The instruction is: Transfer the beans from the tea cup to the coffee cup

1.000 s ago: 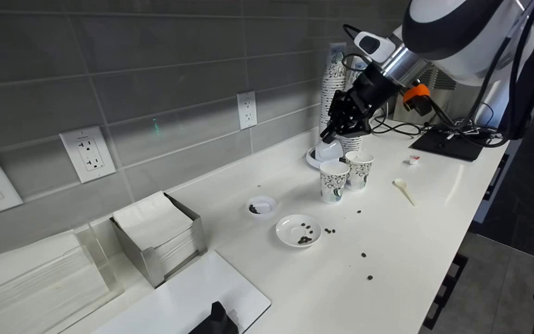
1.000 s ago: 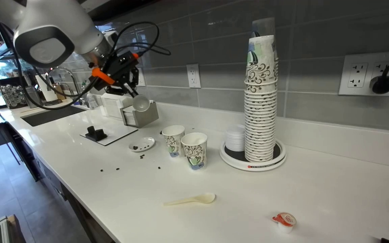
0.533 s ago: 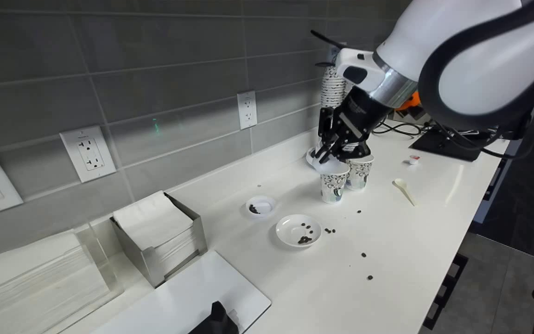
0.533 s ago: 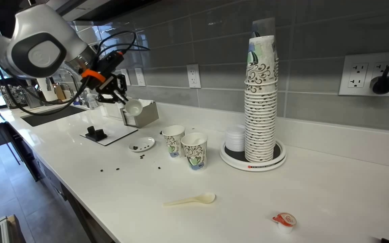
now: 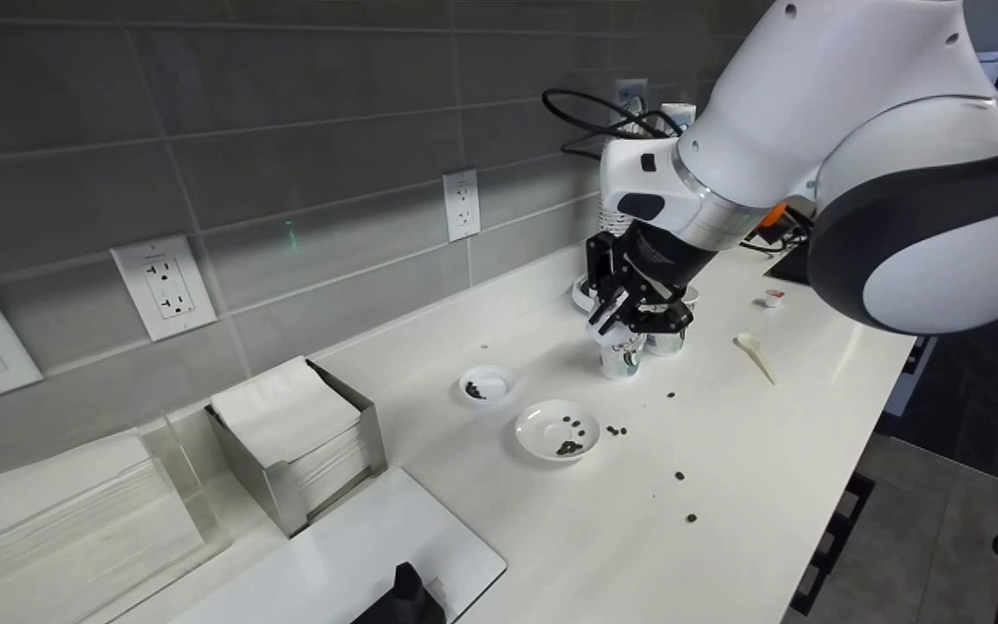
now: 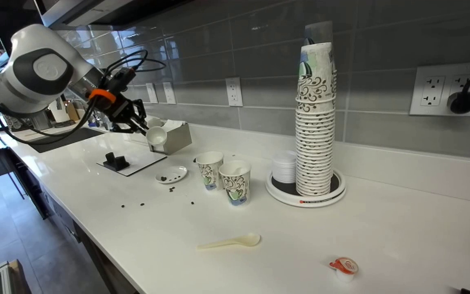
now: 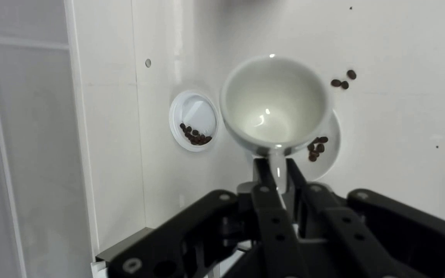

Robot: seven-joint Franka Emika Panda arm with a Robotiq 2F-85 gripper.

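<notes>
My gripper [image 7: 276, 164] is shut on the handle of the white tea cup [image 7: 274, 96]. In the wrist view no beans show inside it. In an exterior view the tea cup [image 6: 156, 136] is held tilted above the counter. Two patterned paper coffee cups stand upright, a nearer one [image 6: 236, 183] and another beside it [image 6: 209, 171]; their insides are mostly hidden. Dark beans [image 7: 317, 148] lie on the white saucer [image 5: 538, 425], partly behind the tea cup in the wrist view. More beans [image 7: 196, 138] lie in a small white lid [image 5: 494, 381]. Several loose beans [image 5: 617, 432] lie on the counter.
A tall stack of paper cups [image 6: 314, 143] and lids [image 6: 284, 167] stands on a round tray [image 6: 286, 199] by the wall. A napkin holder [image 5: 369, 433], a white board [image 5: 352, 555], a spoon [image 5: 754, 357] and a creamer pod [image 5: 774, 298] are on the counter.
My gripper has moved lower with the tea cup, away from the paper cups and the cup stack, towards the saucer's side. The beans, saucer and paper cups have not moved.
</notes>
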